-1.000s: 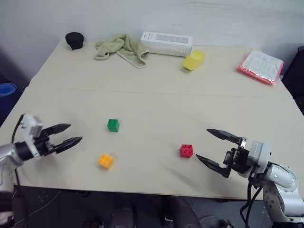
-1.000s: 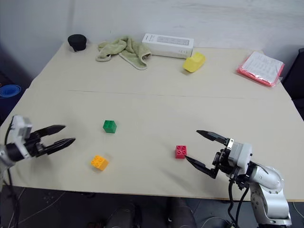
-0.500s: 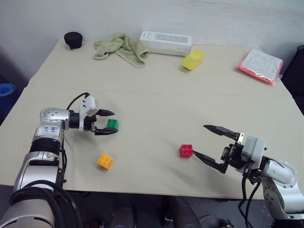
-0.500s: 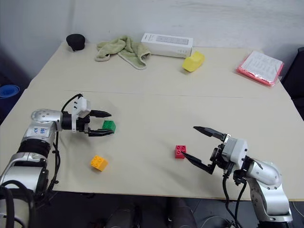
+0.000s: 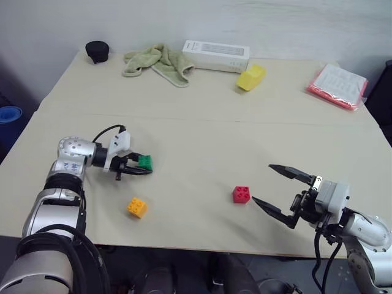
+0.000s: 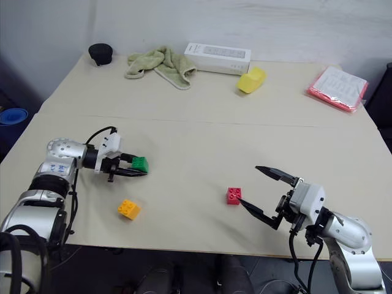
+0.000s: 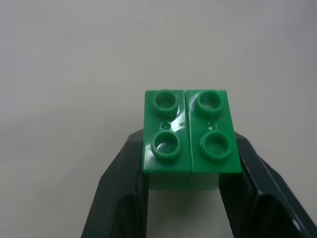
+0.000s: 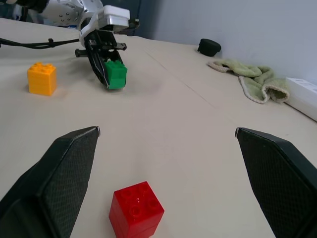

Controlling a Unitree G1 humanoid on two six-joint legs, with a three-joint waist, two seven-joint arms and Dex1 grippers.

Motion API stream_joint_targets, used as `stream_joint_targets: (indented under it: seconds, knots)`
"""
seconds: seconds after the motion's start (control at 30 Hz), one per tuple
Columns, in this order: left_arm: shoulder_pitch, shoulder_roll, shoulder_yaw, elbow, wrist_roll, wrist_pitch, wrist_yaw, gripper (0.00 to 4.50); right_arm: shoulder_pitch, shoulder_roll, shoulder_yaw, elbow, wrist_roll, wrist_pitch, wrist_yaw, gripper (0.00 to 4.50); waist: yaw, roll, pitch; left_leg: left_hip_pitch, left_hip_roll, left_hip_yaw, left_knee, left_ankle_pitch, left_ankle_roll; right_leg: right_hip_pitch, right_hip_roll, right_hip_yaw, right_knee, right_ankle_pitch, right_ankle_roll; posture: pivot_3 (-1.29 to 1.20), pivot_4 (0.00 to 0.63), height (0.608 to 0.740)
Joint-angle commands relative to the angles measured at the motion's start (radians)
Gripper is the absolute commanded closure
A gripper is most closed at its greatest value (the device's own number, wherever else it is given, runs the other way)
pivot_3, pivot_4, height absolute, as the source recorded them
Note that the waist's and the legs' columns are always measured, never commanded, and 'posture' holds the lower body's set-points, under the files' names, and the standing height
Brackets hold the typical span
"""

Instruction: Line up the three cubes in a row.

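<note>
Even, soft indoor light; faint shadows, sharp focus.

Head stereo pair looks forward and down over the beige table (image 5: 202, 122) from above its near edge, taking in the far wall; both eyes share the whole tabletop, slightly offset sideways. Left wrist camera sits very close, looking down along its fingers (image 7: 119, 193) onto the green cube (image 7: 190, 139). Right wrist camera rides low, facing across the table past the red cube (image 8: 136, 210), sharing the green cube and the left gripper (image 8: 106, 64) with the head views.
</note>
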Motion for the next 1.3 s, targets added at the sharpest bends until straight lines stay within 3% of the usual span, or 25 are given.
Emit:
stream_joint_targets:
  seconds: [0.03, 0.13, 0.23, 0.4, 0.53, 0.73, 1.07, 1.3]
  knots:
    - [0.020, -0.030, -0.032, -0.286, -0.071, 0.150, -0.077, 2.99, 0.023, -0.031, -0.062, -0.026, 0.026, -0.016, 0.016, 0.00, 0.002, 0.000, 0.000, -0.001, 0.000, -0.001, 0.001, 0.000, 0.000, 0.000, 0.000, 0.001, 0.000, 0.000, 0.000, 0.00, 0.150, 0.740]
    - [0.086, -0.054, -0.106, -0.616, -0.098, 0.383, -0.035, 2.99, 0.050, -0.054, -0.098, -0.017, 0.042, -0.015, 0.042, 0.00, -0.002, 0.000, 0.000, -0.001, 0.000, -0.001, 0.000, 0.000, 0.001, 0.000, -0.001, 0.004, 0.002, 0.001, 0.001, 0.00, 0.150, 0.740]
    - [0.149, -0.051, -0.188, -0.833, -0.065, 0.529, 0.023, 2.99, 0.070, -0.070, -0.122, -0.007, 0.051, -0.017, 0.066, 0.00, -0.008, 0.000, 0.000, 0.000, 0.000, 0.000, 0.000, 0.000, 0.000, 0.001, 0.000, 0.006, 0.001, 0.001, 0.002, 0.00, 0.150, 0.740]
    - [0.197, -0.082, -0.265, -1.020, -0.032, 0.704, 0.137, 2.99, 0.081, -0.074, -0.142, 0.002, 0.051, -0.021, 0.083, 0.00, -0.010, 0.000, 0.000, 0.003, 0.001, 0.002, 0.000, 0.001, -0.002, 0.001, 0.003, 0.013, 0.002, 0.001, 0.001, 0.00, 0.150, 0.740]
    - [0.255, -0.082, -0.334, -1.073, 0.041, 0.753, 0.238, 2.99, 0.089, -0.061, -0.140, -0.007, 0.042, -0.030, 0.073, 0.00, -0.009, 0.000, 0.000, 0.004, 0.001, 0.003, -0.001, 0.002, -0.002, 0.001, 0.004, 0.016, 0.003, 0.001, 0.001, 0.00, 0.150, 0.740]
    - [0.269, -0.127, -0.371, -1.012, 0.096, 0.688, 0.342, 2.99, 0.107, -0.042, -0.126, -0.018, 0.031, -0.048, 0.052, 0.00, -0.004, 0.000, 0.000, 0.003, 0.001, 0.003, 0.000, 0.002, -0.002, 0.000, 0.003, 0.015, 0.002, 0.001, 0.001, 0.00, 0.150, 0.740]
    - [0.259, -0.143, -0.386, -0.976, 0.089, 0.667, 0.321, 2.99, 0.105, -0.041, -0.122, -0.005, 0.028, -0.065, 0.046, 0.00, -0.004, 0.000, 0.000, 0.004, 0.000, 0.003, 0.000, 0.002, -0.001, 0.000, 0.003, 0.015, 0.002, 0.001, 0.001, 0.00, 0.150, 0.740]
    - [0.254, -0.140, -0.359, -1.020, 0.053, 0.719, 0.300, 0.78, 0.101, -0.037, -0.116, 0.014, 0.024, -0.079, 0.052, 0.00, -0.004, 0.000, 0.000, 0.003, 0.000, 0.003, 0.000, 0.002, -0.001, 0.000, 0.003, 0.015, 0.002, 0.001, 0.001, 0.00, 0.150, 0.740]
